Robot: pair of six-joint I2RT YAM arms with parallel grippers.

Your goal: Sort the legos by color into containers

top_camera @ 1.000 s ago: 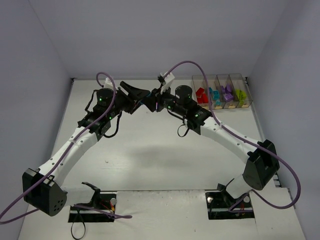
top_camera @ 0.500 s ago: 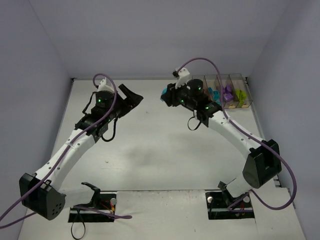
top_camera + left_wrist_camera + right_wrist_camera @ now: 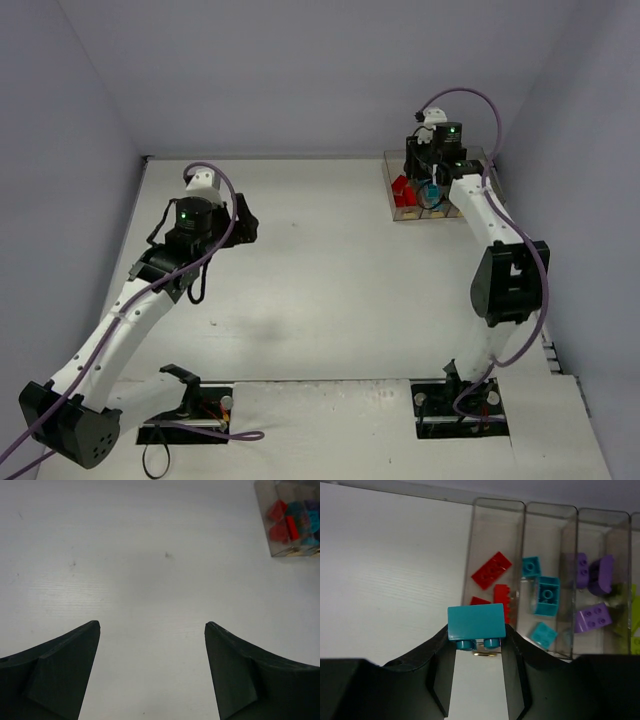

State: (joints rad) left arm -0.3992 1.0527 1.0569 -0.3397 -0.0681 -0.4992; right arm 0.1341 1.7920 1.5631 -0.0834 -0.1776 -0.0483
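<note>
Pinching a teal brick (image 3: 476, 621) in the right gripper (image 3: 476, 642), studs down, squeezed tight at both ends. Hovering at the near end of the bins (image 3: 392, 212), and in the wrist view lined up more with the red bin (image 3: 497, 502) than with the teal bin (image 3: 550, 506) next door. Risky to let go from here: could drop it in among the red bricks (image 3: 491, 570), or clip the shared wall and bounce it out onto the table (image 3: 330, 280). Probably needs a nudge to the right first, toward the teal bricks (image 3: 547, 596). Worth watching the release too: gripped only by the ends, so could twist coming free and land propped across a wall. Spotting purple (image 3: 592, 617) and lime (image 3: 635, 597) further right, each seemingly in its own bin. Over to the left gripper (image 3: 151, 625): spread wide, holding nothing, hanging over the table well apart from the bins, so no danger of a clash. Underneath, a white top with faint grain and a few small dark specks. Boxed in on three sides by pale lilac-grey walls (image 3: 300, 70), evenly lit, with soft shadows below the arms.
</note>
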